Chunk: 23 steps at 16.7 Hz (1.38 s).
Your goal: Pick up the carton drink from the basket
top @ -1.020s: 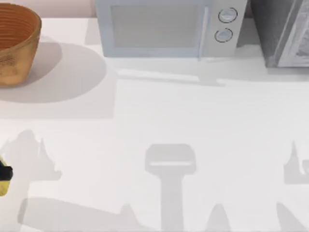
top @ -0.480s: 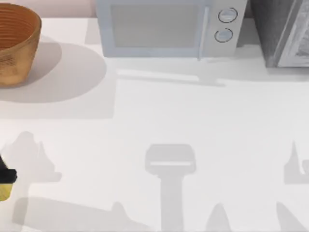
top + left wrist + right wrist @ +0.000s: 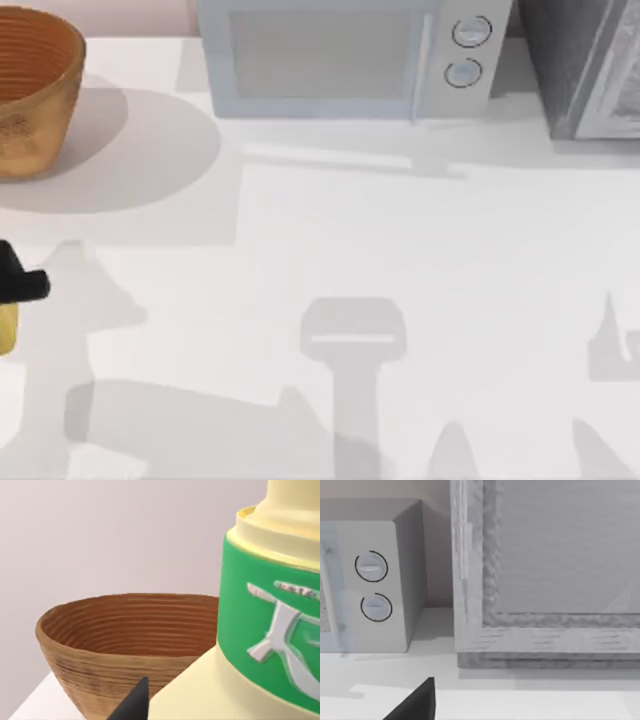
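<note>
From above, the left gripper (image 3: 14, 285) grips the carton drink (image 3: 7, 328) at the table's (image 3: 400, 260) left edge, well outside the basket (image 3: 35, 90); its wrist view puts the carton (image 3: 270, 620) close up, basket (image 3: 110, 645) beyond; right gripper's state — cannot tell.

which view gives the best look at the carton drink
The left wrist view: the carton drink is close up, yellow body and green label clear, with the basket behind. The top view catches a yellow sliver at the table's left edge.
</note>
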Motion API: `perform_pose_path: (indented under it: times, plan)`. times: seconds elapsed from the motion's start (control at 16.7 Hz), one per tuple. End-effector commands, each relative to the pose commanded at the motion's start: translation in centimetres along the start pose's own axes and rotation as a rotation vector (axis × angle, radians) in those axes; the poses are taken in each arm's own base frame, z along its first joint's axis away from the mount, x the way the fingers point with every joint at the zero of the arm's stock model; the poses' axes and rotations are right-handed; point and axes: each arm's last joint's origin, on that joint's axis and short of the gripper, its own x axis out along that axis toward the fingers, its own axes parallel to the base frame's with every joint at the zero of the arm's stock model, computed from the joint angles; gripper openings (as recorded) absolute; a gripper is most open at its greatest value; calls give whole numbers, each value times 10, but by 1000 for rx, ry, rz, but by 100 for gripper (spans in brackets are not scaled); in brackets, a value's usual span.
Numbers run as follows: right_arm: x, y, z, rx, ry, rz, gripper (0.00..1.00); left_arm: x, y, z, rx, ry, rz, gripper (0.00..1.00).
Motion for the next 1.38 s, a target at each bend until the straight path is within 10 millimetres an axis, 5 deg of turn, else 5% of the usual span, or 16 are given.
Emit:
perform_pose_path:
  times: [0.36,0.84,1.38]
  plan:
    - [0,0,0,0,0,0,100,23,-56,24,-10,-44,178,0]
    - [0,0,0,0,0,0,100,17,-138,5,-32,25,362,0]
    - [0,0,0,0,0,0,100,13,-149,-4,-26,45,392,0]
